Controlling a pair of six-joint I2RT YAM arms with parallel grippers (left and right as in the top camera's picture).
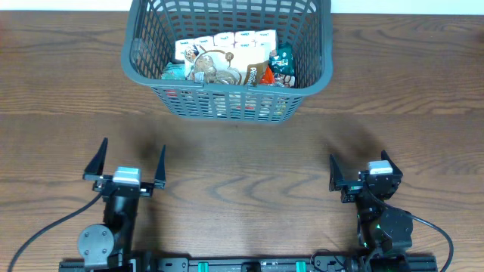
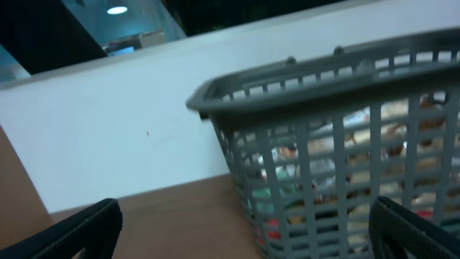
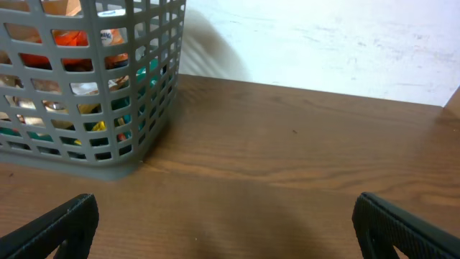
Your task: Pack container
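Note:
The dark grey lattice basket [image 1: 147, 75] stands at the far middle of the table. It holds several snack packets [image 1: 227, 64], white, brown and green ones. It also shows in the left wrist view [image 2: 287, 79] and the right wrist view [image 3: 154, 79]. My left gripper [image 1: 125, 162] is open and empty near the front left, well short of the basket. My right gripper [image 1: 359, 172] is open and empty near the front right. In the wrist views the left jaws [image 2: 241, 230] and the right jaws [image 3: 223, 226] are spread wide with nothing between them.
The wooden table [image 1: 242, 166] lies between the grippers and the basket. A white wall [image 3: 323, 36] stands behind the table. Cables [image 1: 38, 234] run from the arm bases at the front edge.

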